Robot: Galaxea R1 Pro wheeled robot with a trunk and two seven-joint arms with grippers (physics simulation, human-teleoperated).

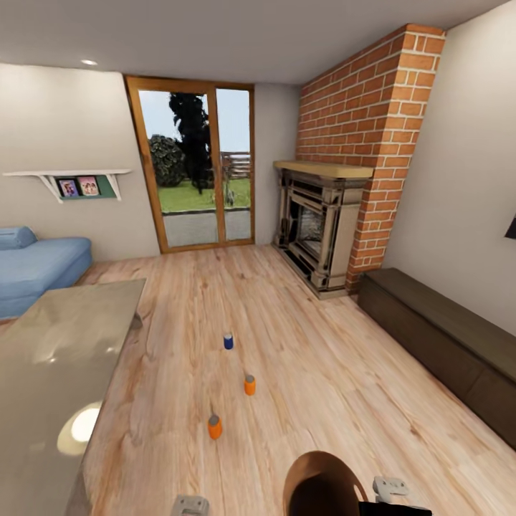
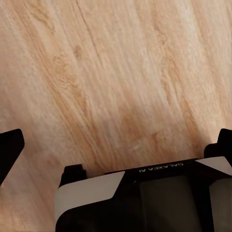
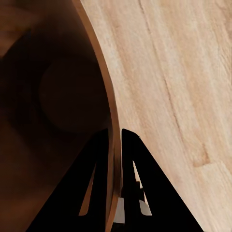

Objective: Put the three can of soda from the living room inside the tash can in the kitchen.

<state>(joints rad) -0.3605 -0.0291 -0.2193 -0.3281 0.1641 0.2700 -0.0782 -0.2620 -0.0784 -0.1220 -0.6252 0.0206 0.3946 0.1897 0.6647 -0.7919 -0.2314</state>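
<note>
Three cans of soda stand apart on the wood floor of the living room: a dark blue one (image 1: 228,342) farthest off, an orange one (image 1: 249,385) in the middle, and another orange one (image 1: 214,427) nearest me. The tash can (image 1: 319,484), brown inside, hangs at the lower edge of the head view. My right gripper (image 3: 114,133) is shut on its rim (image 3: 104,92), one finger inside and one outside. My left gripper (image 2: 116,140) is open over bare floor, its fingers spread wide with nothing between them.
A glossy tabletop (image 1: 64,358) fills the near left, with a blue sofa (image 1: 36,265) behind it. The brick fireplace (image 1: 319,229) and a long dark bench (image 1: 444,337) line the right wall. Wood-framed glass doors (image 1: 197,172) stand at the back.
</note>
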